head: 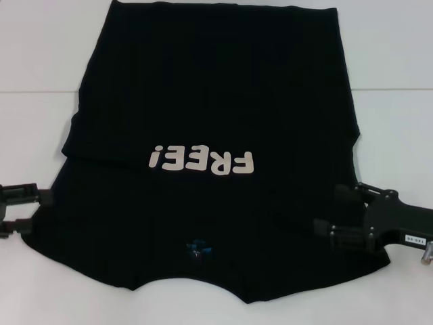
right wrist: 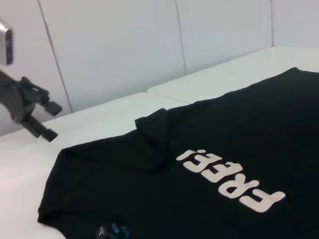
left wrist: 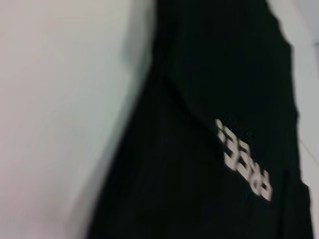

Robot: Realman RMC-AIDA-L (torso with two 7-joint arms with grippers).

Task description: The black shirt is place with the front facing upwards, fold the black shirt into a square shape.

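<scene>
The black shirt (head: 216,88) lies flat on the white table (head: 40,122), front up, both sleeves turned in. Its white "FREE!" print (head: 201,161) reads upside down in the head view, and the blue neck tag (head: 197,249) is at the near edge. My left gripper (head: 35,211) is open just off the shirt's left edge, near the collar end. The right wrist view also shows that left gripper (right wrist: 49,120) open above the table, apart from the shirt (right wrist: 239,124). My right gripper (head: 333,213) stands open over the shirt's right shoulder area. The left wrist view shows only shirt (left wrist: 209,74) and table.
A seam (head: 392,89) crosses the white table at the far side. A white panelled wall (right wrist: 124,45) rises behind the table. Bare table surface (left wrist: 55,109) lies on both sides of the shirt.
</scene>
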